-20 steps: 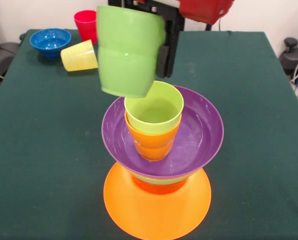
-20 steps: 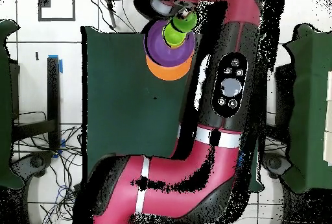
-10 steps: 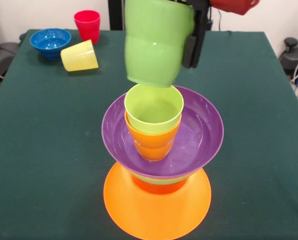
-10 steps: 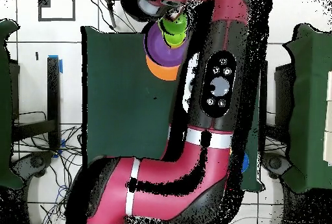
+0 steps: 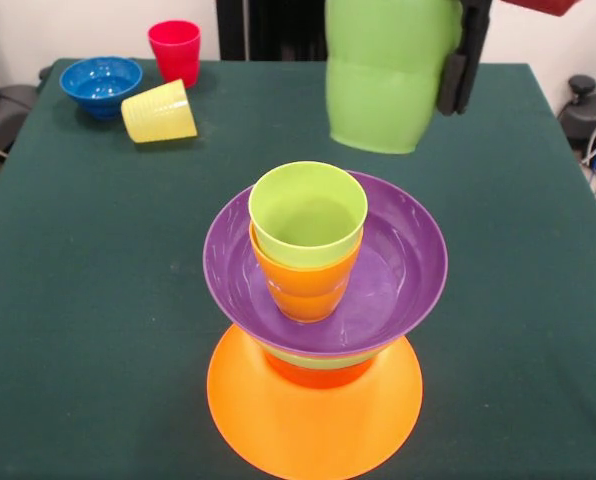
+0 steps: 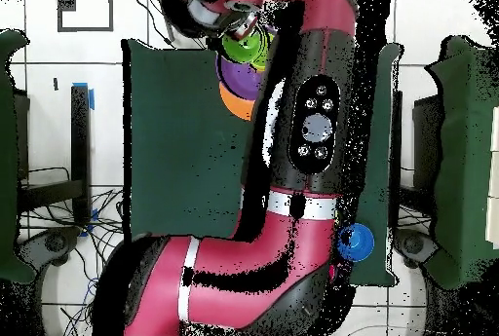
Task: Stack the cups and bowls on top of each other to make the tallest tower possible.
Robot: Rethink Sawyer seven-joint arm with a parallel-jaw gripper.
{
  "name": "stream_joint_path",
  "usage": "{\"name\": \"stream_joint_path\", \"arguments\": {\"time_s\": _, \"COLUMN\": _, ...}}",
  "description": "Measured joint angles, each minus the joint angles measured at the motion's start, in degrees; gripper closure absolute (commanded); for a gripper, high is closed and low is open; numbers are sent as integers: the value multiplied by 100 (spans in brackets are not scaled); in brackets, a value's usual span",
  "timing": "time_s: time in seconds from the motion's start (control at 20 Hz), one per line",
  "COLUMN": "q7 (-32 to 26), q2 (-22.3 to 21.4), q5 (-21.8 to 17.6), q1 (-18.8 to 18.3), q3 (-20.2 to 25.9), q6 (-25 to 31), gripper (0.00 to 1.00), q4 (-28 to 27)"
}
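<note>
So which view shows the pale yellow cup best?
The front view: the yellow cup lies on its side beside the blue bowl, fully visible. The overhead view does not show it; the arm covers much of the table.

Green cup (image 5: 390,75) top cut off (tool (image 5: 456,70) mostly hidden).

The held green cup (image 5: 390,75) has swung sideways, apparently clear of the tower (image 5: 318,320).
</note>
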Motion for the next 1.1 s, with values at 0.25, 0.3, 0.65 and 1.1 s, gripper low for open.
{"name": "stream_joint_path", "arguments": {"time_s": 0.25, "q7": 2, "q2": 235, "q5": 193, "q1": 14, "q3": -83, "q6": 276, "gripper": 100, "q4": -73}}
{"name": "stream_joint_path", "arguments": {"time_s": 0.3, "q7": 2, "q2": 281, "q5": 200, "q1": 14, "q3": -100, "q6": 291, "gripper": 100, "q4": -85}}
{"name": "stream_joint_path", "arguments": {"time_s": 0.65, "q7": 2, "q2": 518, "q5": 209, "q1": 11, "q3": -254, "q6": 295, "gripper": 100, "q4": -134}}
{"name": "stream_joint_path", "arguments": {"time_s": 1.1, "q7": 2, "q2": 560, "q5": 350, "q1": -2, "q3": -454, "q6": 294, "gripper": 100, "q4": -134}}
